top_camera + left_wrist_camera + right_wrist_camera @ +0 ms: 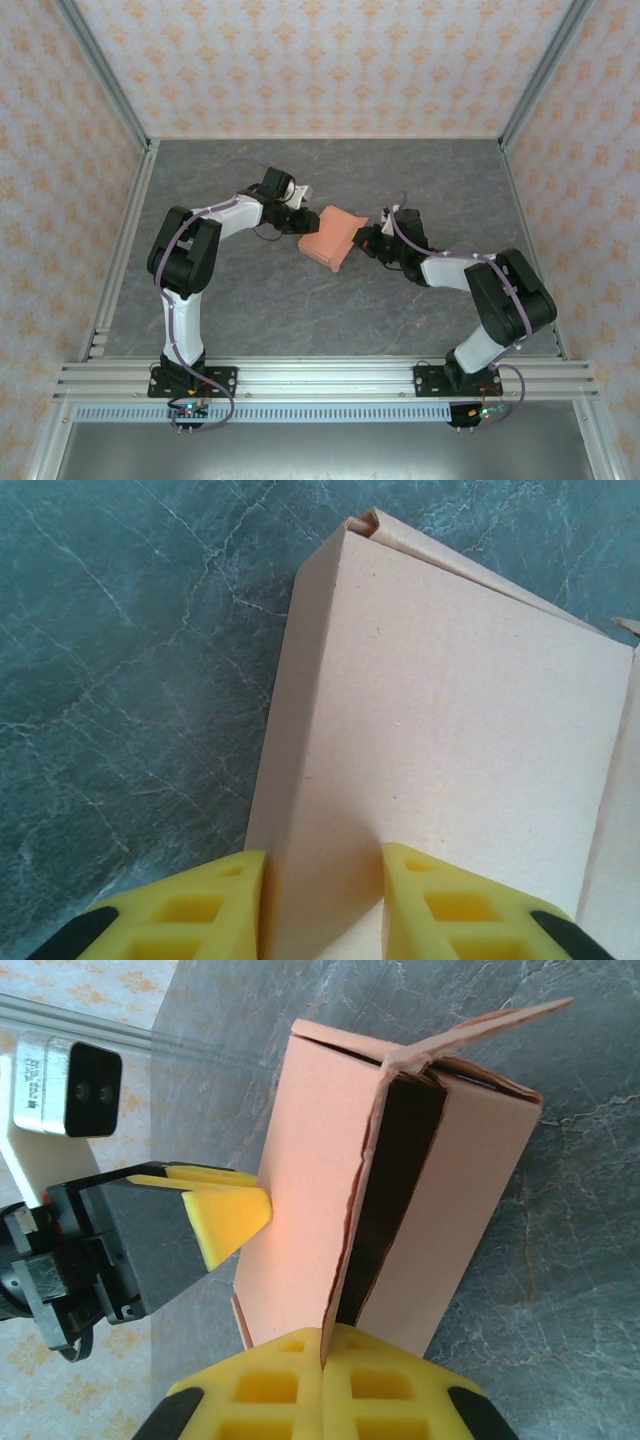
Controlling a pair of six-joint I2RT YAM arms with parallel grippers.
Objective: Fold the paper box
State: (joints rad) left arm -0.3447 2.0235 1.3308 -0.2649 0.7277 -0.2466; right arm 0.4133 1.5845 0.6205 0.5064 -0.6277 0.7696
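The salmon-orange paper box (332, 238) lies mid-table as a partly formed rectangular box, held between both arms. My left gripper (325, 885) clamps its near long edge: one yellow finger (205, 910) sits against the narrow side wall, the other on the broad face (460, 720). From the right wrist, that same left finger (225, 1215) presses on the box's wide panel (310, 1160). My right gripper (343, 1345) is shut on the thin edge of a loose flap (368, 1175) at the box's open end, beside a dark gap into the inside.
The grey marbled tabletop (330, 320) is walled by patterned panels on three sides, with metal posts (100, 70) at the corners. Aluminium rails (320, 380) run along the near edge by the arm bases. The left wrist's camera block (55, 1080) hangs close to the box.
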